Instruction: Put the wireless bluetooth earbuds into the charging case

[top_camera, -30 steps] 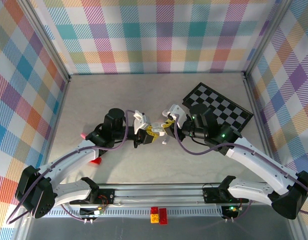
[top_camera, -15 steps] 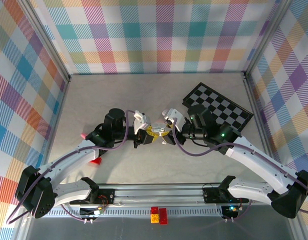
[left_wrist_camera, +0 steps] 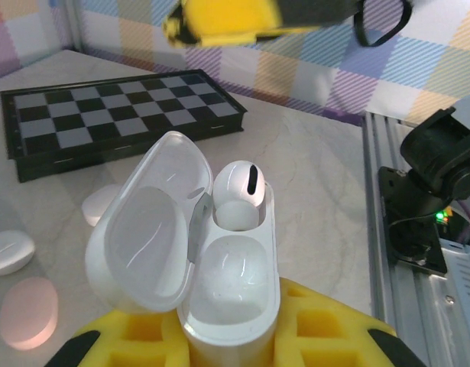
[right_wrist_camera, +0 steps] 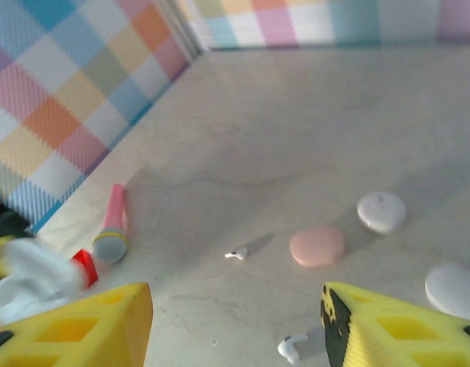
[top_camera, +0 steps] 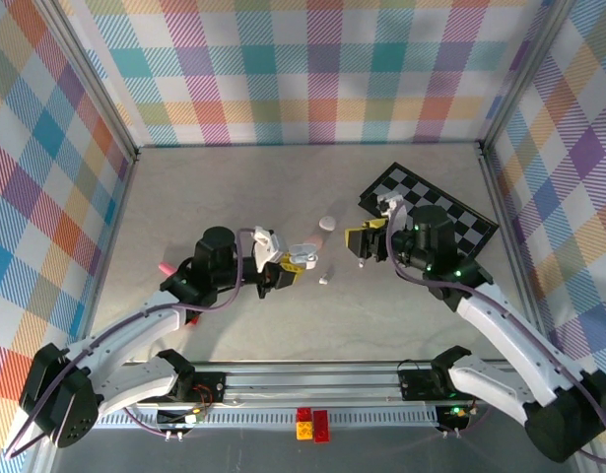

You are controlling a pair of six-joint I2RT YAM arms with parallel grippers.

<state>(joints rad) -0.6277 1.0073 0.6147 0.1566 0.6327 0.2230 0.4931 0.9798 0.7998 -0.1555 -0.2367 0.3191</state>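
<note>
Top view: grips the white glossy oval charging case (top_camera: 295,258) in the left hand (top_camera: 286,268), clamped on its base. Holds the right hand (top_camera: 365,243) parted and empty. Finds a tiny white stemmed loose earbud (top_camera: 323,281) on the pale marbled table (top_camera: 234,187), between both hands, left of the right hand and toward the bases. Likely falls to the right hand, being free.

Left wrist: shows the lid open, tipped leftward. Has one white seated earbud (left_wrist_camera: 238,187) in the slot farther from the hand; leaves the nearer slot bare.

Right wrist: looks down between spread yellow foam fingers (right_wrist_camera: 82,321). Spots the nearest earbud (right_wrist_camera: 296,348) low, just inside the right-side finger, long axis seemingly across the gap. Calls for a long descent, shifted slightly that way.
</note>
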